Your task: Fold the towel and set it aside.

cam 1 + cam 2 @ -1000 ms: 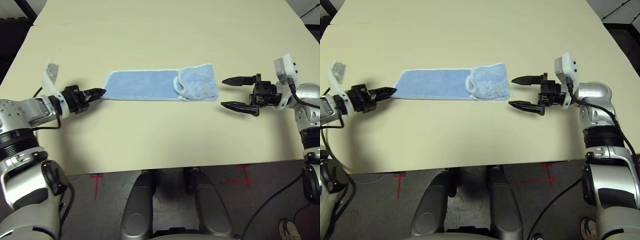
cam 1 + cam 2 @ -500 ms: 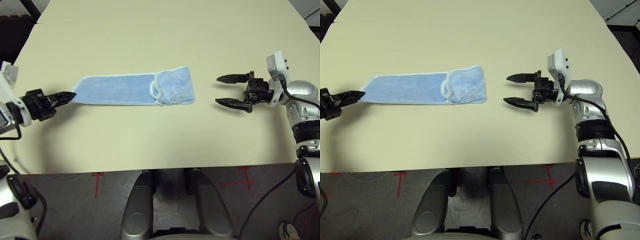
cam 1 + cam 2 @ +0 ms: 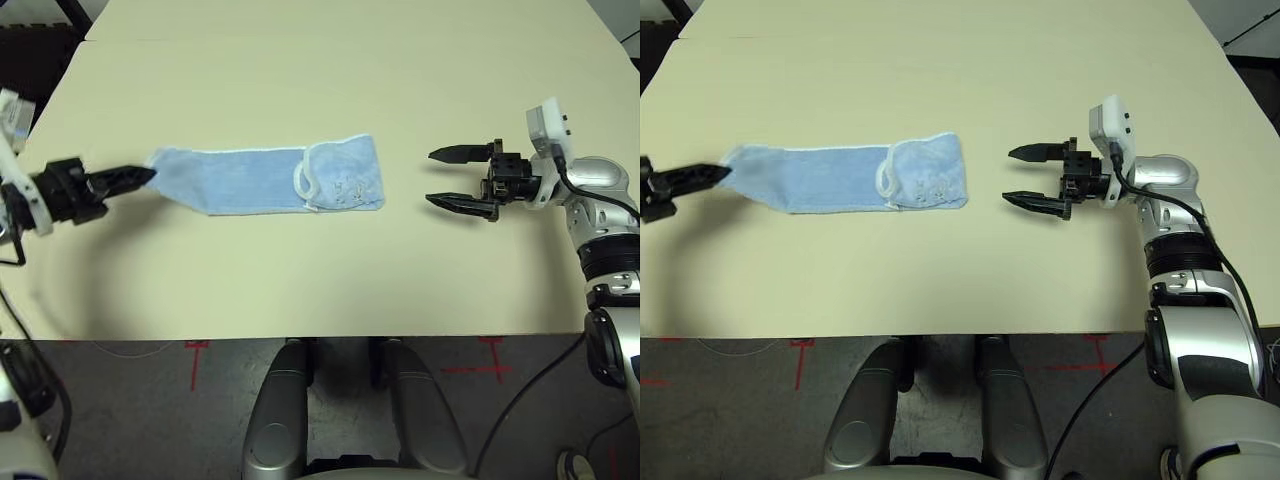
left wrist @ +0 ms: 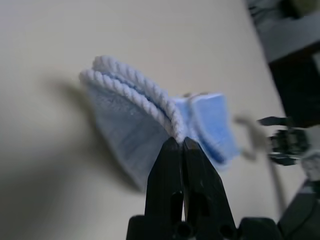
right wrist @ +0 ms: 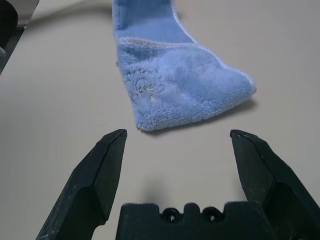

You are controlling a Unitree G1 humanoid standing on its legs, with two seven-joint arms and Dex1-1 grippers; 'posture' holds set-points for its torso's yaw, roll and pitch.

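In the head view, the towel is lying long on the table, and the left gripper is pinching its far-left end. The right gripper is waiting, fingers spread wide. In the left wrist view, the fingers are squeezing the white edging. In the right wrist view, the folded end is lying just ahead. Next, the left end probably needs carrying over to it.

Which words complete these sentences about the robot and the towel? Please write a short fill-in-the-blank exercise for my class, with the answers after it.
1. The left gripper is shut on one end of the light ____ towel.
2. The right gripper stands ____, holding nothing.
3. The towel's end nearest the right gripper is ____ back over itself.
4. The towel lies on a ____ table.

Answers: blue; open; folded; cream
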